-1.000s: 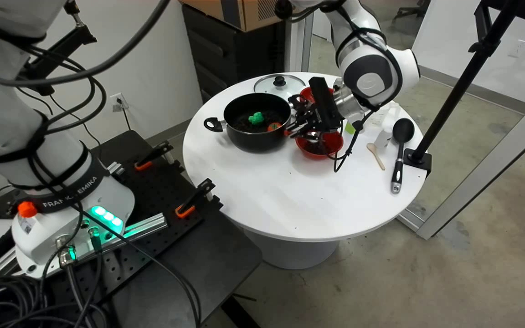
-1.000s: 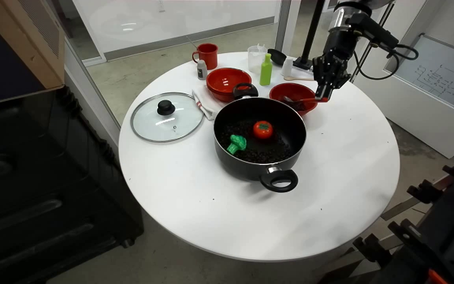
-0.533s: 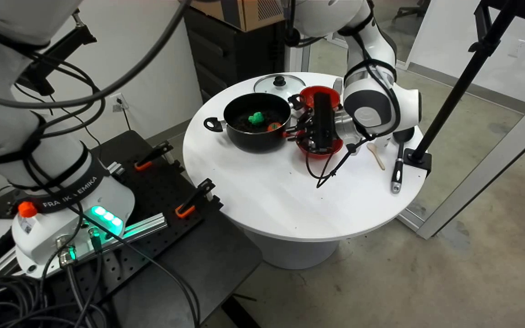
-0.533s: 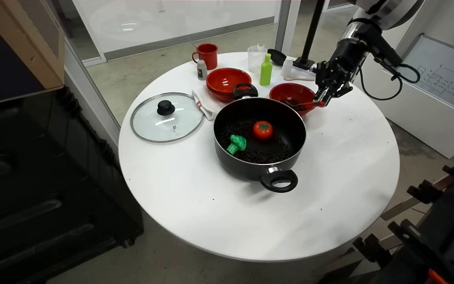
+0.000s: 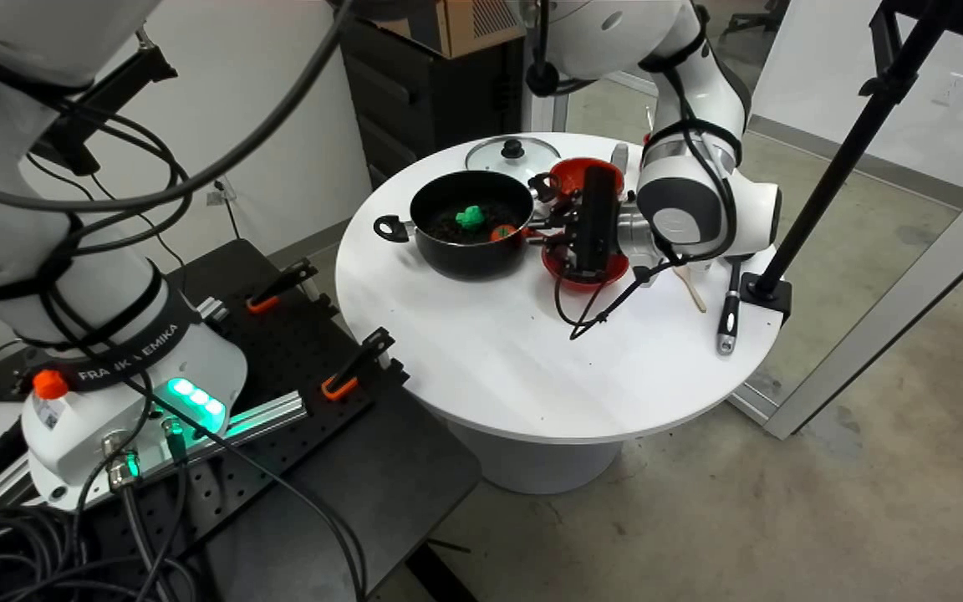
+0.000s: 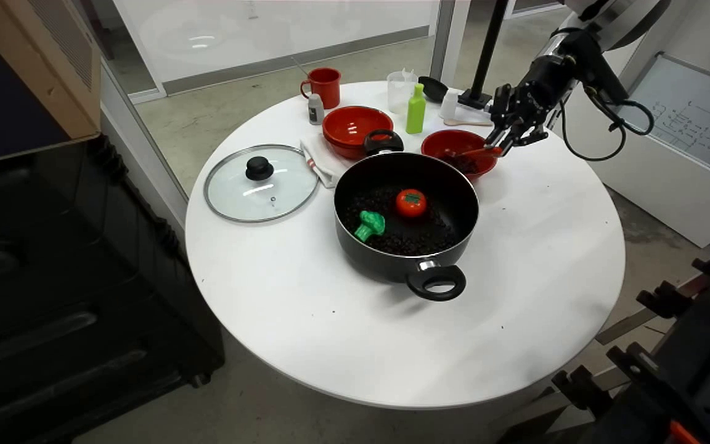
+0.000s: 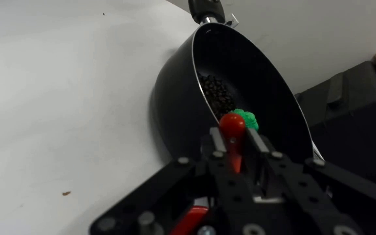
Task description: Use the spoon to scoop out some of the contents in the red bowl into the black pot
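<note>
In the wrist view I have my gripper (image 7: 233, 133) with its two fingers (image 7: 218, 140) clamped on the one spoon (image 7: 233, 122); only its red handle shows, held between the pads, the rounded end sticking out past the tips. Beyond it I see one black pot (image 7: 181, 107), one of its two handles, one green broccoli piece (image 7: 246, 118), and dark beans (image 7: 219, 94) too many for me to count.

In an exterior view I can tally more: one tomato (image 6: 411, 203) and the broccoli piece in the pot, one glass lid (image 6: 250, 197), one red mug (image 6: 325, 89), one green bottle (image 6: 416, 112), one small wooden spoon (image 6: 467, 123), one black ladle (image 6: 433, 90). The red bowl (image 6: 447, 139) with its dark contents (image 6: 463, 164) is right at my fingertips. Near the pot another red bowl (image 6: 350, 129) stands by a white cloth (image 6: 324, 161); I can't tell whether it is single or nested. My spoon reaches from between the fingers over the red bowl; its head I can't make out.

In an exterior view the white arm (image 5: 690, 192) and my gripper block much of the red bowl. I count both pot handles here. The spoon's red end shows right at the pot's rim; touching or apart, I can't tell.
</note>
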`<move>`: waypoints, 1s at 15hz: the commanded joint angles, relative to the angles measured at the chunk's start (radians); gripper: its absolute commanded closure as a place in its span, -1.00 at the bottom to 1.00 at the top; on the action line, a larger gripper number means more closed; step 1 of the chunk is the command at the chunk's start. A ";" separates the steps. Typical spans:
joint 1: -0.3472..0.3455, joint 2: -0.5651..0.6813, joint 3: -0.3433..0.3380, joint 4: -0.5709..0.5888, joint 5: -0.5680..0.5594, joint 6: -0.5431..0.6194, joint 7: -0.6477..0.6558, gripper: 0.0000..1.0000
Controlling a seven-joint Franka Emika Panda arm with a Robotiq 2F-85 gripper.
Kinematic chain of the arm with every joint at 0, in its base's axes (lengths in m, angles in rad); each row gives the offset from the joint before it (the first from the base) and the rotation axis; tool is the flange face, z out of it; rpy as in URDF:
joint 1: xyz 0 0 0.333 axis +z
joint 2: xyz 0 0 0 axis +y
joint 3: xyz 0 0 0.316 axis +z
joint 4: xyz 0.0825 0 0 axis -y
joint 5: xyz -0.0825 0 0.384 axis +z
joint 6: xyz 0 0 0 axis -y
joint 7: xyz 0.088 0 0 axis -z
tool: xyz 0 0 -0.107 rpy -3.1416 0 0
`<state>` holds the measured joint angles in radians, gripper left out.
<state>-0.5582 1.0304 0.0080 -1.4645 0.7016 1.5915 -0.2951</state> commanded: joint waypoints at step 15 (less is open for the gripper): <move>-0.021 0.126 -0.077 0.135 0.177 -0.150 0.207 0.90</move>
<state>-0.5710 1.1261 -0.0510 -1.3812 0.8369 1.4880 -0.1381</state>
